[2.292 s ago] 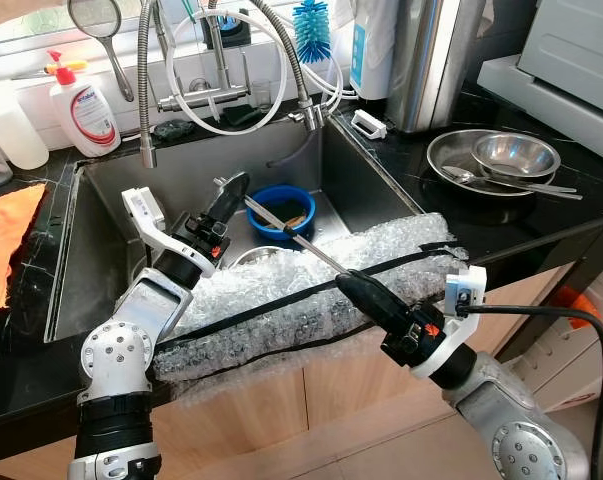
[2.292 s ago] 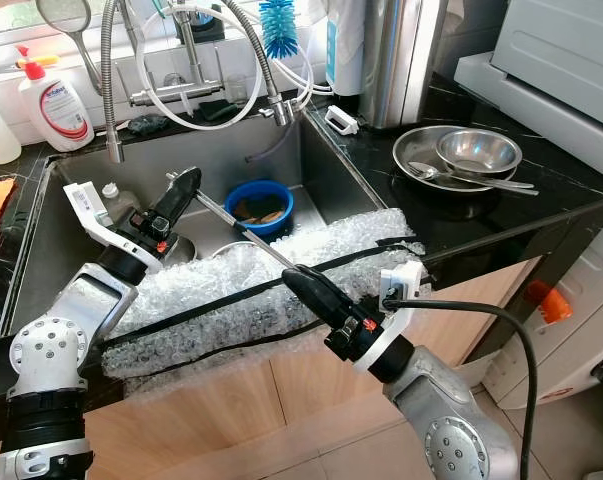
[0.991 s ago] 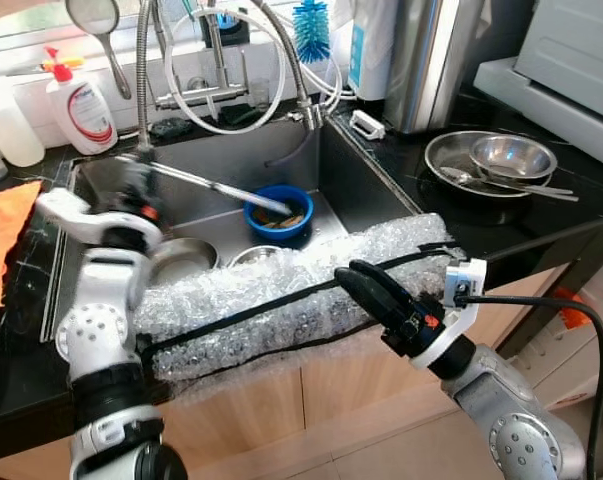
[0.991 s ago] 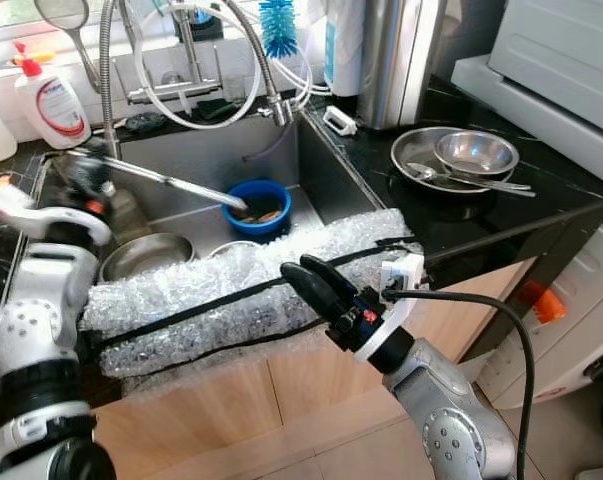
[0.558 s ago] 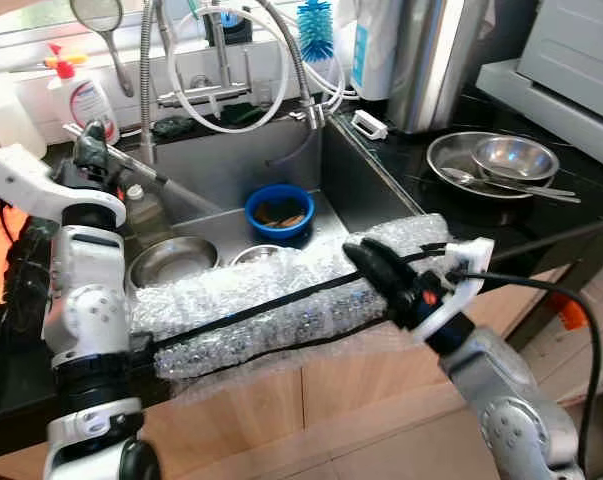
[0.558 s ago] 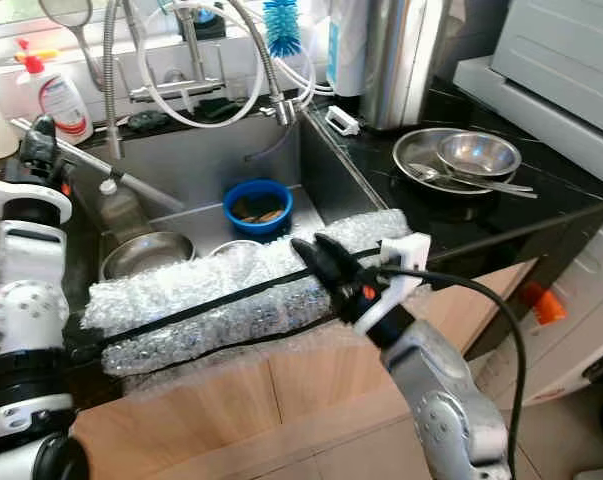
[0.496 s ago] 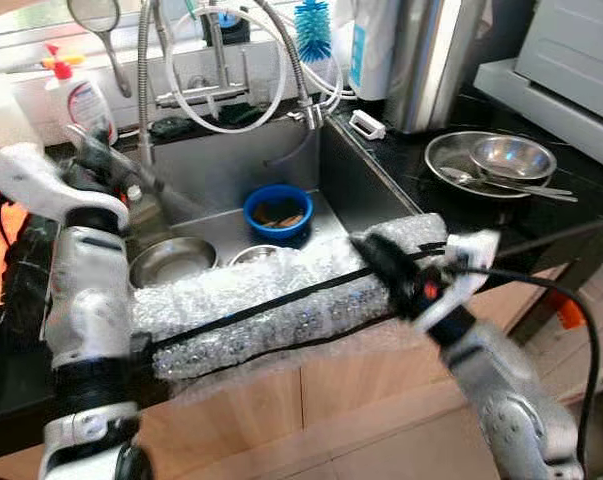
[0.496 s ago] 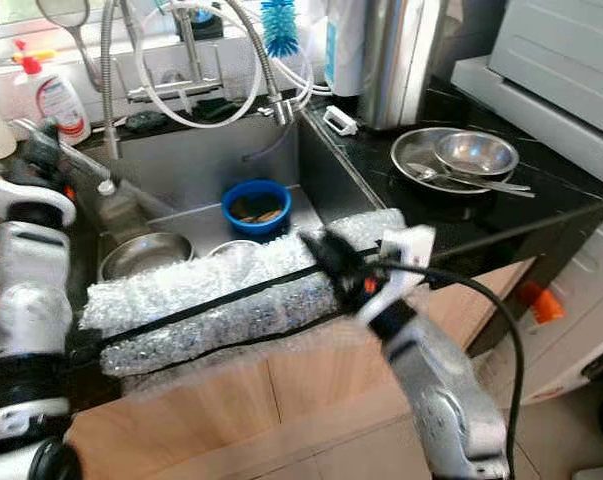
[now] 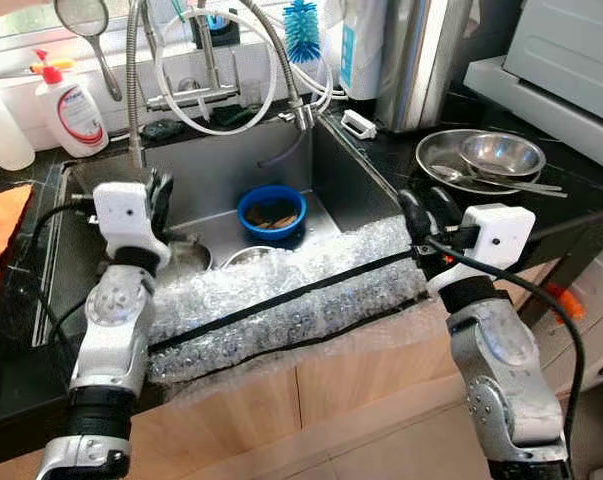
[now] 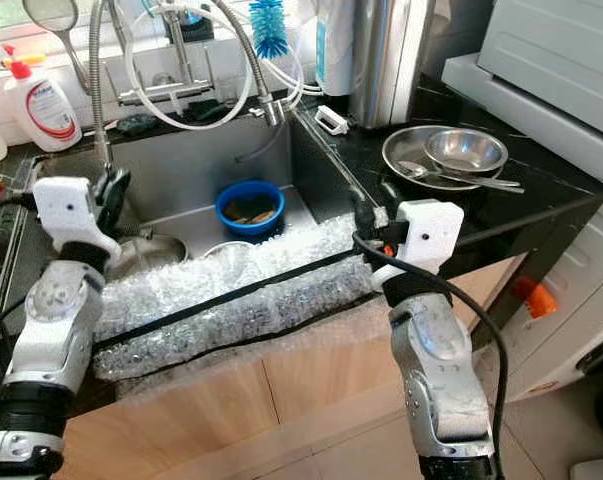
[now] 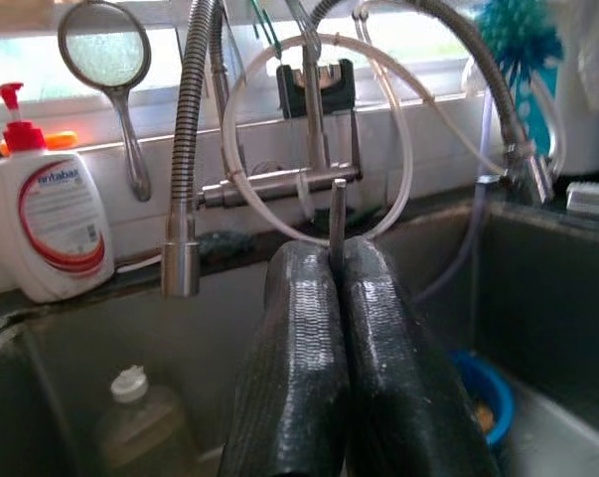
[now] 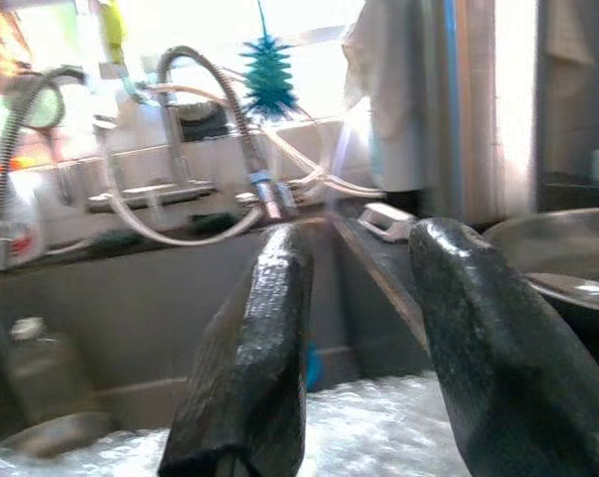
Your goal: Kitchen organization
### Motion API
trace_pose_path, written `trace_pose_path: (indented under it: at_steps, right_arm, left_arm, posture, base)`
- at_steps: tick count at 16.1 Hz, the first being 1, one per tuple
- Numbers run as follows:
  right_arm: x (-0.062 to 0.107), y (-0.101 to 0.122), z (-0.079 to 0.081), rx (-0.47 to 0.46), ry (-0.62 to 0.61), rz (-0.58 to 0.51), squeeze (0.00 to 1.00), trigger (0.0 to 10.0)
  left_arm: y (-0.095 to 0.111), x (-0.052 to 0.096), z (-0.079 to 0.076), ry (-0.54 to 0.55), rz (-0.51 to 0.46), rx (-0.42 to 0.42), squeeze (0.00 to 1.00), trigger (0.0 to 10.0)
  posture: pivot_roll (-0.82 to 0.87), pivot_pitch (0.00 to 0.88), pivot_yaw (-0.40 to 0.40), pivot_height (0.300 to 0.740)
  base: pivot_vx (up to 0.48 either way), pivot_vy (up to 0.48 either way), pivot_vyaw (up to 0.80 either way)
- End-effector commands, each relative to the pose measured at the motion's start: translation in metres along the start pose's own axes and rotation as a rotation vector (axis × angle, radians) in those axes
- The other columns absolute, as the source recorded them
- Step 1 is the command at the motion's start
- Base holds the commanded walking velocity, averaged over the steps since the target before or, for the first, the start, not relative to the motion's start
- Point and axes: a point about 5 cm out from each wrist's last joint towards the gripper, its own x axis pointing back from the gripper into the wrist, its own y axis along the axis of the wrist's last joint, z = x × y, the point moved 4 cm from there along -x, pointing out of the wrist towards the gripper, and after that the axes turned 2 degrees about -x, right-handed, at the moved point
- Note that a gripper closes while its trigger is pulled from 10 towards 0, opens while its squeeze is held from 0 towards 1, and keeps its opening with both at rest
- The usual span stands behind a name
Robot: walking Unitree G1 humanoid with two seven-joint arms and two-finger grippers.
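the left hand [image 11: 337, 298] is pressed together on a thin metal rod [image 11: 337, 214], held upright above the sink [image 9: 221, 165] near the faucet hose [image 9: 133, 80]. the right hand [image 12: 364, 328] is spread, empty, over the bubble wrap [image 9: 281, 300] at the black surface [image 9: 571, 215] edge. a blue bowl [image 9: 271, 210] sits inside the sink.
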Motion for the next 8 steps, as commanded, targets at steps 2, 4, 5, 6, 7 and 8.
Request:
trace_pose_path:
  at_steps: [2, 4, 5, 6, 7, 8]
  right_arm:
    - [0.004, -0.009, -0.006, 0.027, -0.050, 0.018, 0.00, 10.0]
    - [0.005, -0.015, -0.005, 0.017, -0.062, 0.033, 0.00, 10.0]
    - [0.005, -0.016, -0.005, 0.019, -0.064, 0.036, 0.00, 10.0]
    - [0.004, -0.016, -0.005, 0.021, -0.066, 0.037, 0.00, 10.0]
    - [0.003, -0.017, -0.005, 0.025, -0.072, 0.038, 0.00, 10.0]
    - [0.003, -0.019, -0.007, 0.039, -0.086, 0.047, 0.00, 10.0]
  left_arm:
    - [-0.008, 0.003, 0.004, -0.001, 0.027, -0.035, 0.00, 10.0]
    - [-0.023, 0.004, 0.008, 0.007, 0.114, 0.009, 0.00, 10.0]
    - [-0.025, 0.004, 0.008, 0.011, 0.127, 0.020, 0.00, 10.0]
    - [-0.027, 0.004, 0.008, 0.014, 0.138, 0.032, 0.00, 10.0]
    - [-0.030, 0.003, 0.008, 0.017, 0.152, 0.046, 0.00, 10.0]
    - [-0.032, 0.002, 0.006, 0.005, 0.168, 0.042, 0.00, 10.0]
  posture:
    - [-0.16, 0.000, 0.113, 0.740]
    - [-0.16, 0.000, 0.122, 0.740]
    - [-0.16, 0.000, 0.127, 0.740]
    - [-0.17, 0.000, 0.129, 0.740]
    - [-0.17, 0.000, 0.131, 0.740]
    - [-0.16, 0.000, 0.133, 0.740]
  base:
    - [0.000, 0.000, 0.00]
    - [0.000, 0.000, 0.00]
    - [0.000, 0.000, 0.00]
    - [0.000, 0.000, 0.00]
    - [0.000, 0.000, 0.00]
    - [0.000, 0.000, 0.00]
